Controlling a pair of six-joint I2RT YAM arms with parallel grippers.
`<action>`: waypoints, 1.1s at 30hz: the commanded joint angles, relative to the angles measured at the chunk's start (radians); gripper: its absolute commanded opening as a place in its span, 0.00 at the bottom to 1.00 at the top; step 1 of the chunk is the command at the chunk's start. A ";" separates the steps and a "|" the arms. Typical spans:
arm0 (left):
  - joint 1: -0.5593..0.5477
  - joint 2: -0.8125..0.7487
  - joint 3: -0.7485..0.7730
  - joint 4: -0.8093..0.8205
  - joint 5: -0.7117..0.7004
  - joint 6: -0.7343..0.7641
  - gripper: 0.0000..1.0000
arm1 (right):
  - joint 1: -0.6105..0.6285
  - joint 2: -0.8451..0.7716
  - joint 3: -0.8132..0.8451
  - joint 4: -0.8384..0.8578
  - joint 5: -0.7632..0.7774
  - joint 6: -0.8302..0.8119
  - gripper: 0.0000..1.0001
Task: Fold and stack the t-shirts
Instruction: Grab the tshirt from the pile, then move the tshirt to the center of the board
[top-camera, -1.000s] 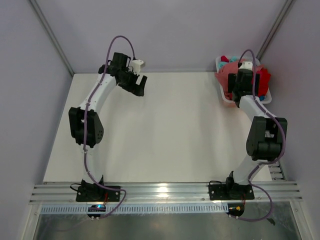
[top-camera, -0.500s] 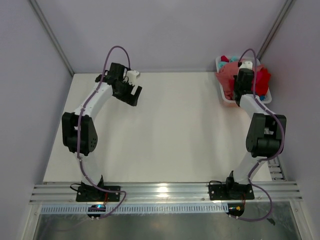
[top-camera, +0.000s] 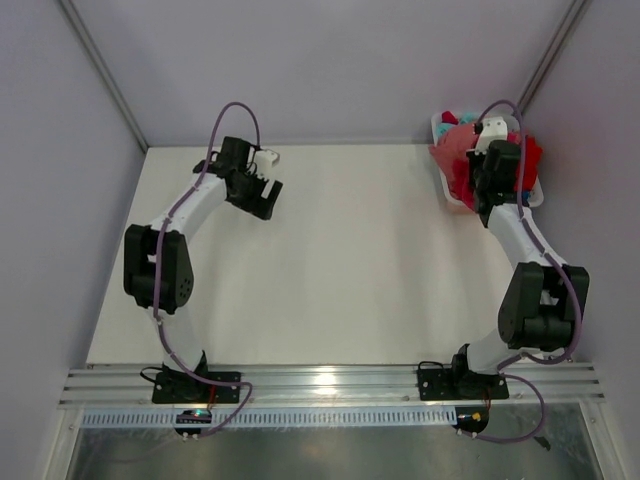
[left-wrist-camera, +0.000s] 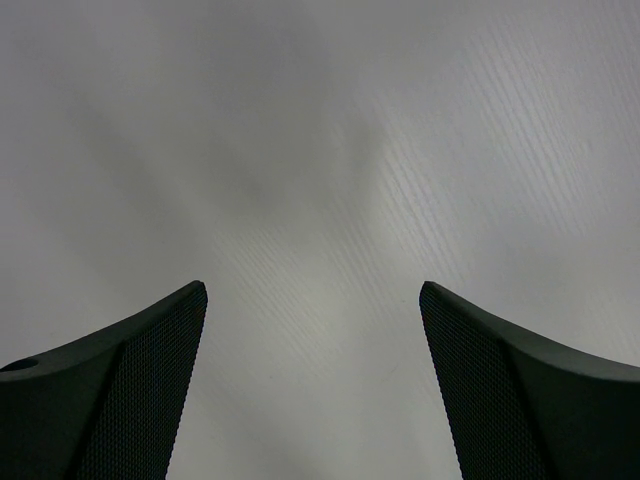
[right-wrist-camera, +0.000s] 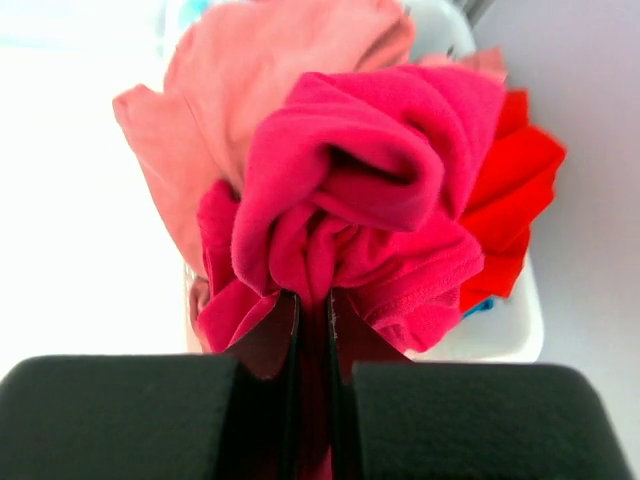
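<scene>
Clamping magenta t-shirt (right-wrist-camera: 370, 200) at basket (right-wrist-camera: 500, 338) rim, right pincer (right-wrist-camera: 312, 330); left pincer (left-wrist-camera: 312, 290) spread

Left arm (top-camera: 190, 208): elbow bent back, forearm reaching forward and inward. Left gripper (left-wrist-camera: 312, 290) points down, its two fingers (left-wrist-camera: 140, 380) spread wide apart. Right arm (top-camera: 517, 232): elbow bent, forearm reaching toward the far right. Right gripper (right-wrist-camera: 312, 305) has its fingers pressed together, pinching a fold of shirt (right-wrist-camera: 370, 190).
</scene>
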 joint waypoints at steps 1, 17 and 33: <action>0.003 -0.046 -0.004 0.058 -0.008 -0.017 0.89 | 0.007 -0.065 0.091 0.041 -0.045 -0.030 0.02; 0.038 -0.164 -0.110 0.187 -0.037 -0.072 0.89 | 0.024 -0.082 0.293 -0.138 -0.456 0.148 0.03; 0.059 -0.239 -0.159 0.228 -0.059 -0.104 0.89 | 0.215 -0.055 0.328 -0.578 -1.042 -0.146 0.03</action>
